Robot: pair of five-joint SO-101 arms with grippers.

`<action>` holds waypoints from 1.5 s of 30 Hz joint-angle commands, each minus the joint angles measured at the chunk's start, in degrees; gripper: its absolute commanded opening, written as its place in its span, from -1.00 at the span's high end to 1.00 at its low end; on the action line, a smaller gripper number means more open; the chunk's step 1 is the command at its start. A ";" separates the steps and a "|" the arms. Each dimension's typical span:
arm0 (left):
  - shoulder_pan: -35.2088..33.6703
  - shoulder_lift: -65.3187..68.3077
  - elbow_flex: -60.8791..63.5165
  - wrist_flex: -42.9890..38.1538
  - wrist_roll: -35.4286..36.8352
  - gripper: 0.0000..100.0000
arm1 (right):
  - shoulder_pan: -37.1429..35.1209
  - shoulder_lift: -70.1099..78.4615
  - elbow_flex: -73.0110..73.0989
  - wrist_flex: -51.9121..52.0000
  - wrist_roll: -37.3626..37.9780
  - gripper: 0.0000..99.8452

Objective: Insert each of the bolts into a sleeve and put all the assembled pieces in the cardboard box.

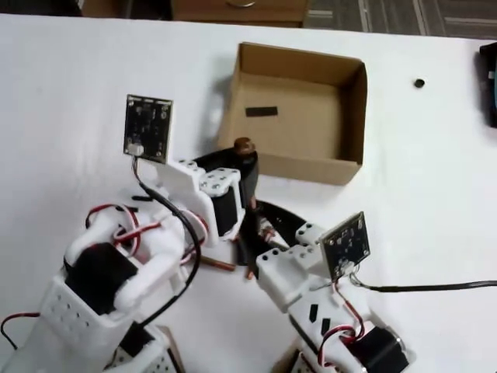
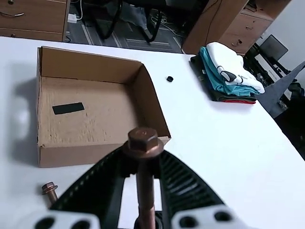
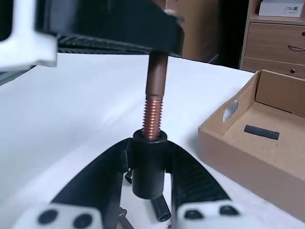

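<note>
Left end effector (image 2: 143, 167) is closed on a bolt (image 2: 142, 141), gripping just under the hex head. The bolt is upright, head up. In the high view this sits at frame centre, just beside the lower-left corner of the box (image 1: 353, 116).

Right end effector (image 3: 148, 151) is closed on a black sleeve (image 3: 148, 169), held upright directly under the bolt. The threaded tip is in the sleeve's mouth. Most of the thread and the plain shank are outside it.

The box is upper centre in the high view, open side up on the white bench (image 1: 78, 93). A black strip (image 1: 261, 111) lies on its floor; any print on it is too small to tell.

A loose bolt (image 1: 220, 266) lies on the bench at lower centre, between the two arms. A spare sleeve (image 3: 159, 210) lies on the bench below the held one.

A small black part (image 1: 419, 81) sits upper right, well apart from the box. Folded clothes (image 2: 226, 71) lie near the bench edge.

A white carton (image 3: 281, 8) on the drawers (image 3: 274, 45) behind carries a label, print unreadable.
</note>
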 commanded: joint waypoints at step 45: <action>0.00 -10.37 -5.76 8.53 -5.19 0.47 | 2.77 -0.40 2.11 -1.27 0.09 0.96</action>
